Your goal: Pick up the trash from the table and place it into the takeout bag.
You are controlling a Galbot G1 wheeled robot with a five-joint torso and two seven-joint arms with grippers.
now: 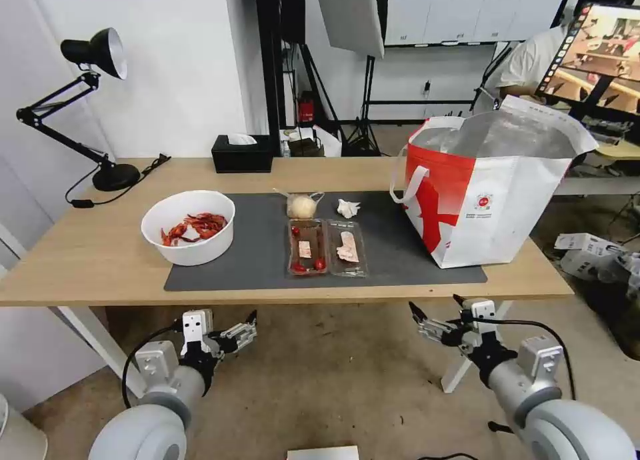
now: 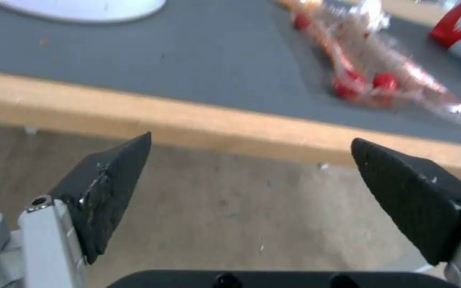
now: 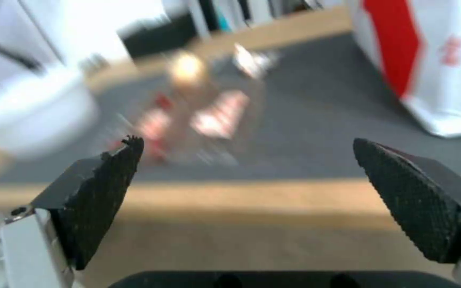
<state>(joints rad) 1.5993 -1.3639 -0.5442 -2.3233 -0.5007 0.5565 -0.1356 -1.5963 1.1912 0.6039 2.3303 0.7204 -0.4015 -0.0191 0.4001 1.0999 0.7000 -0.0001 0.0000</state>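
On the table (image 1: 100,260), a dark grey mat (image 1: 260,260) holds the trash. A white bowl of red crayfish shells (image 1: 189,227) stands at its left. In the middle lies a clear hinged tray (image 1: 327,247) with scraps and tomatoes. Behind it are a clear bag with a beige ball (image 1: 301,207) and a crumpled tissue (image 1: 347,209). The red-and-white takeout bag (image 1: 493,187) stands open at the right. My left gripper (image 1: 241,328) and right gripper (image 1: 435,311) hang open and empty below the front edge. The left wrist view shows the left gripper (image 2: 252,139) facing the tray (image 2: 380,76); the right gripper (image 3: 246,141) faces the tray (image 3: 204,120) and bag (image 3: 433,60).
A black tissue box (image 1: 242,153) sits at the table's back edge and a black desk lamp (image 1: 93,53) stands at the back left. White table legs (image 1: 87,333) run down to the floor. Boxes (image 1: 587,253) lie on the floor to the right.
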